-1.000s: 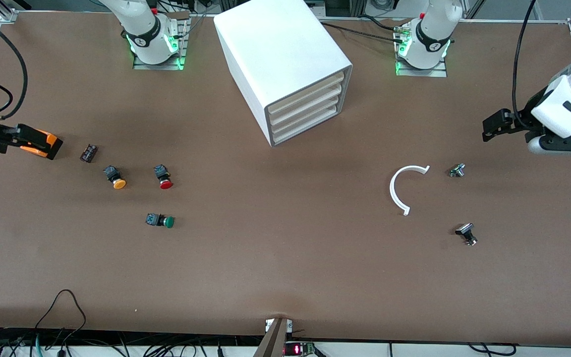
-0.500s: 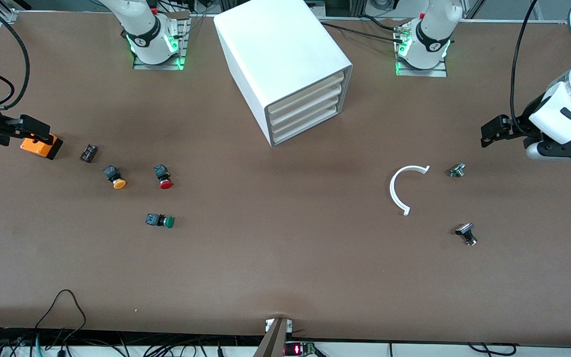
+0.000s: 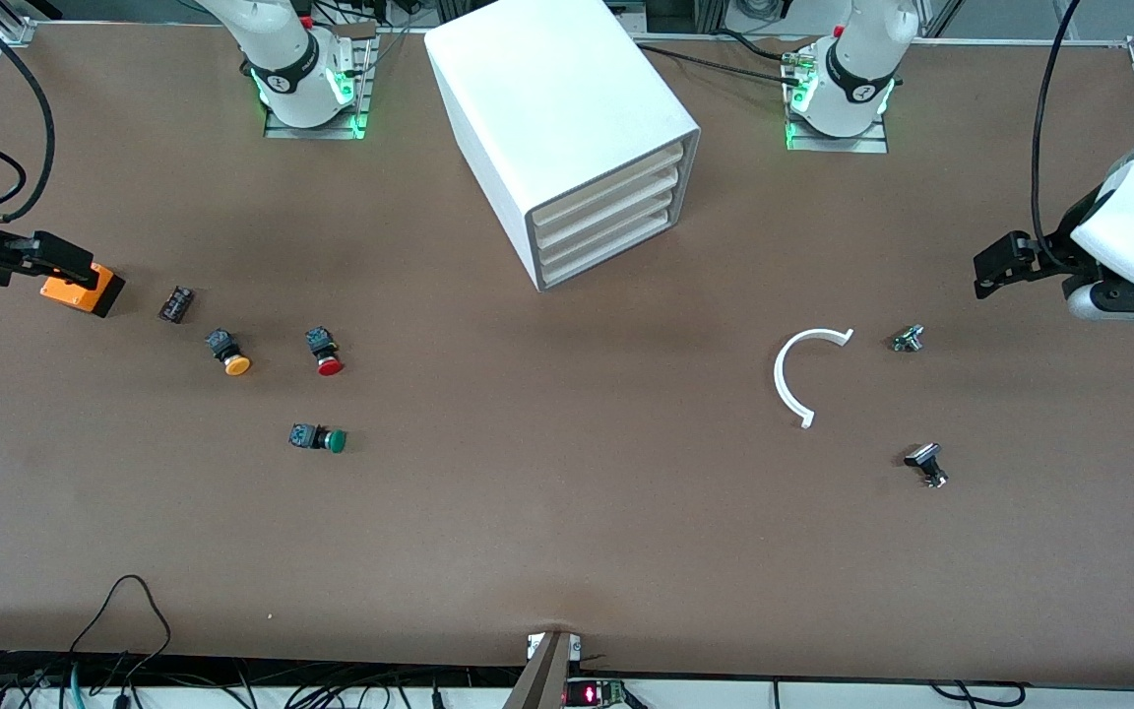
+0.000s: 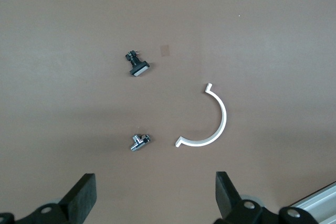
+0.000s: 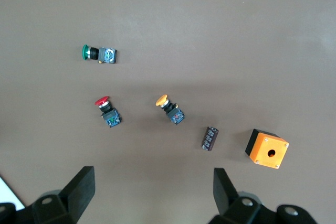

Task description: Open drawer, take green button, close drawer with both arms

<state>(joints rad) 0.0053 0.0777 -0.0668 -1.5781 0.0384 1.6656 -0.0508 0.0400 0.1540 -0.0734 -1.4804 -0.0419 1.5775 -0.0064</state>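
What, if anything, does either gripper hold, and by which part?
Nothing is held. The left gripper is open over bare table near the white arc; the right gripper is open above the buttons, by the orange box.

**Drawer shut, green button out on the table**

The drawer [image 3: 608, 248], a shallow white tray at the foot of a stack of four, sits pushed fully into its white cabinet [image 3: 552, 89], front flush with those above. The button [image 3: 319, 438], green-capped on a dark blue-black body, lies on its side on the brown table [image 3: 567, 532], toward the right arm's end and nearer the front camera than the cabinet.
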